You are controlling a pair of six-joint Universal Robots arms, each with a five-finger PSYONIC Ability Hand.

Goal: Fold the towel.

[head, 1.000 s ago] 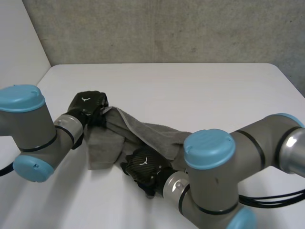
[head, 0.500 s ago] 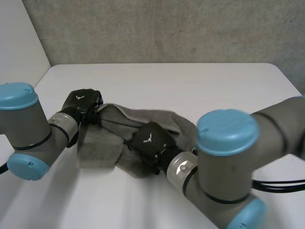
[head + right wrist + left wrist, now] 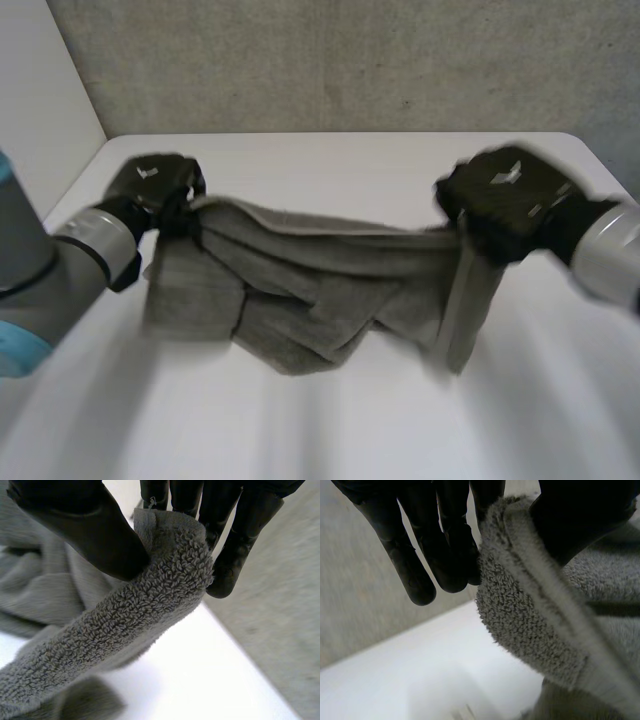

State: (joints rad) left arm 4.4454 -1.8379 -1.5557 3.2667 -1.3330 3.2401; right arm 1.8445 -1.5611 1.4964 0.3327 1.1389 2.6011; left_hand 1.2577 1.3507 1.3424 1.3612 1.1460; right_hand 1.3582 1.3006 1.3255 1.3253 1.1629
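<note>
A grey towel (image 3: 310,275) hangs stretched between my two hands above the white table (image 3: 330,160), sagging in loose folds in the middle. My left hand (image 3: 150,185) is shut on the towel's left end. Along that palm, thumb and fingers (image 3: 445,555) pinch the hemmed edge of the towel (image 3: 530,610). My right hand (image 3: 510,205) is shut on the right end, and a strip hangs down below it. Under that palm, the thumb (image 3: 95,535) presses a thick fold of towel (image 3: 150,610) against the fingers.
A grey wall (image 3: 350,60) runs along the table's far edge. The table's left edge (image 3: 75,185) lies close to my left hand. Bare table top spreads in front of the towel and behind it.
My right hand has shut on the towel and swung from the table's near middle up to the far right, drawing the towel out. The left hand moved slightly left, holding its end.
</note>
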